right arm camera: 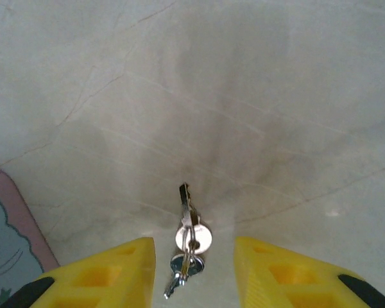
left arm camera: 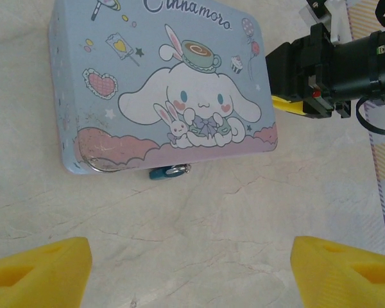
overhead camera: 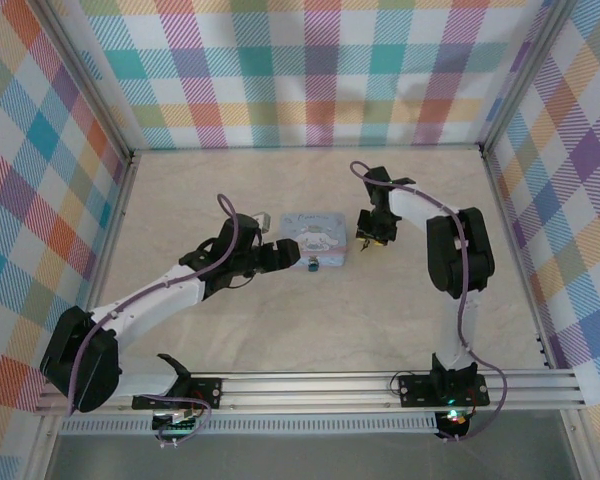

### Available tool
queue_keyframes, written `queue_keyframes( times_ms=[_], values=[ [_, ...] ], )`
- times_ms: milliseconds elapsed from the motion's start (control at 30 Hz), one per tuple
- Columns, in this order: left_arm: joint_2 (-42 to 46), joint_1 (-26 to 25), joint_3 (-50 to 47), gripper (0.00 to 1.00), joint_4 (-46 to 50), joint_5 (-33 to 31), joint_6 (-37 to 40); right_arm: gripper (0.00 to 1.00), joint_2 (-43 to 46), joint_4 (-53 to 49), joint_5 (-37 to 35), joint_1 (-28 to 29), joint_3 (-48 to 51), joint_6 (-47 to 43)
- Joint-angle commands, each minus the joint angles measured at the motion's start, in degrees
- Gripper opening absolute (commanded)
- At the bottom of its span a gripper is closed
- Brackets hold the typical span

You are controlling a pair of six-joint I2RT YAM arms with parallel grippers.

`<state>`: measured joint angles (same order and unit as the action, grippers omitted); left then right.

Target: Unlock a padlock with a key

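We judge the task barely started. The small dark padlock with a bluish body and thin metal shackle (left arm camera: 167, 172) hangs from the clasp on the near side of the pale blue rectangular tin with a cartoon bunny lid (left arm camera: 160, 83). The shackle looks shut to us, but it is too small to be sure. Nothing sits in the lock.

The thin dark metal key on its small silver ring (right arm camera: 187, 234) lies flat on the table off the tin's right side, apart from the padlock. Still to do, by our reckoning:
- pick up the key
- carry it over and seat it in the padlock
- turn it
- free the shackle

The padlock will probably need steadying as well.

The right claw (right arm camera: 194, 269) is low over the key, its yellow fingers (right arm camera: 109, 276) partly apart and straddling it. We see bare table on both sides of the key, so neither pad is touching it and there is no grip yet.

The left claw (left arm camera: 191, 269) is spread wide, with only table between its fingers. It points at the padlock and the tin and is near both, but it touches neither and holds nothing.
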<state>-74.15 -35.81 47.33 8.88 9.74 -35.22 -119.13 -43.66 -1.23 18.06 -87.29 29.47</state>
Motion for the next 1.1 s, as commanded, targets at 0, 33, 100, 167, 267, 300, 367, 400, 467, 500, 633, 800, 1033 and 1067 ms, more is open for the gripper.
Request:
queue_keyframes(
  times_ms=[0, 33, 100, 167, 267, 300, 367, 400, 467, 500, 633, 800, 1033, 1067],
  values=[
    [-0.16, -0.57, -0.66, 0.81, -0.71, -0.74, -0.69, 0.36, -1.6, -1.94, 0.71, 0.04, -1.74, -0.25],
    [-0.16, -0.56, -0.72, 0.81, -0.78, -0.61, -0.64, 0.35, -1.91, -2.02, 0.71, 0.02, -1.88, -0.24],
    [-0.14, -0.57, -0.66, 0.81, -0.58, -0.7, -0.68, 0.33, -2.39, -1.96, 1.06, 0.0, -1.85, -0.15],
    [-0.04, -0.57, -0.68, 0.81, -0.54, -0.93, -0.65, 0.26, -2.84, -1.82, 1.43, 0.04, -1.7, -0.16],
    [-0.14, -0.57, -0.66, 0.81, -0.28, -1.46, -0.7, 0.14, -2.97, -1.44, 1.81, 0.04, -1.09, -0.21],
    [-0.14, -0.58, -0.67, 0.81, -0.27, -1.52, -0.69, 0.09, -2.95, -1.18, 1.85, 0.04, -0.65, -0.22],
    [-0.31, -0.57, -0.66, 0.81, -0.27, -1.5, -0.78, 0.04, -2.37, -0.71, 1.85, -0.11, 0.44, -0.12],
    [-0.32, -0.55, -0.57, 0.81, -0.19, -1.63, -0.81, 0.01, -1.83, -0.33, 1.77, -0.05, 1.2, -0.14],
    [-0.35, -0.53, -0.57, 0.81, -0.18, -1.73, -0.75, 0.0, -0.34, 0.69, 1.68, -0.16, 2.86, 0.03],
    [-0.3, -0.57, -0.57, 0.81, -0.18, -1.98, -0.76, 0.0, 0.57, 1.2, 1.59, -0.24, 3.6, 0.06],
    [-0.77, -0.57, -0.42, 0.81, -0.44, -2.25, -0.74, 0.0, 4.3, 2.28, 1.85, -0.66, 5.72, 0.04],
    [-0.67, -0.57, 0.23, 0.82, -0.12, -3.12, -0.97, 0.0, 11.37, 4.34, 2.91, -0.77, 8.7, -0.18],
    [1.18, -0.43, 2.75, 0.82, -0.1, -4.12, -0.61, 0.0, 24.11, 6.68, 6.51, -0.76, 12.46, -1.61],
    [1.11, -0.39, 3.29, 0.82, -0.05, -4.07, -0.39, 0.0, 25.85, 7.27, 7.56, -0.75, 13.02, -1.86]
  ],
)
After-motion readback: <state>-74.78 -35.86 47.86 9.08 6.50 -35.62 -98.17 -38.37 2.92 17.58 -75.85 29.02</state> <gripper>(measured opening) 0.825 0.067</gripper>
